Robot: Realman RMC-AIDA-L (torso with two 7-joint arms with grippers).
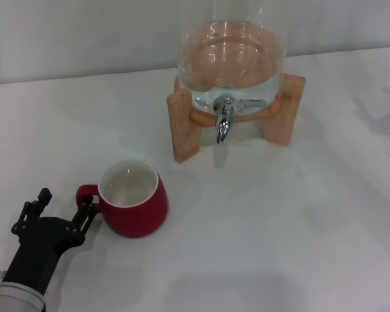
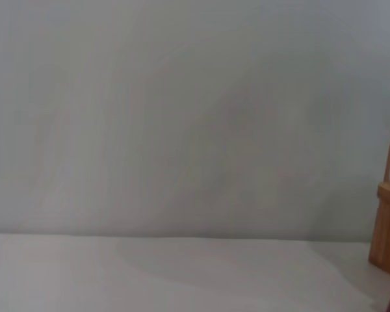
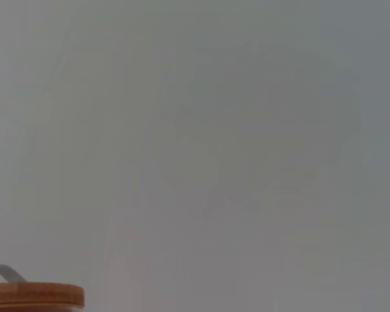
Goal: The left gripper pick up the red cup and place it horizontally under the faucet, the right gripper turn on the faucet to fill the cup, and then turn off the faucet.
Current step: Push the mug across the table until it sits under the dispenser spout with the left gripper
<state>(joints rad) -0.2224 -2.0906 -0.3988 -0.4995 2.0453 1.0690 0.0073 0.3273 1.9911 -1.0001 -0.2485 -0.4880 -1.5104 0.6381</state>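
The red cup (image 1: 134, 198) stands upright on the white table, white inside, its small loop handle (image 1: 86, 194) pointing to the left of the head view. My left gripper (image 1: 66, 204) is open at the lower left, its right-hand finger (image 1: 86, 213) close beside the handle, the other finger (image 1: 44, 195) farther left. The chrome faucet (image 1: 225, 121) sticks out of the clear glass jar (image 1: 231, 58) on a wooden stand (image 1: 186, 127), behind and to the right of the cup. My right gripper is not in view.
The jar holds water in its lower part. White table runs all round the cup and stand (image 1: 299, 214). A corner of the wooden stand shows in the left wrist view (image 2: 387, 227). The jar's wooden lid shows in the right wrist view (image 3: 32, 294).
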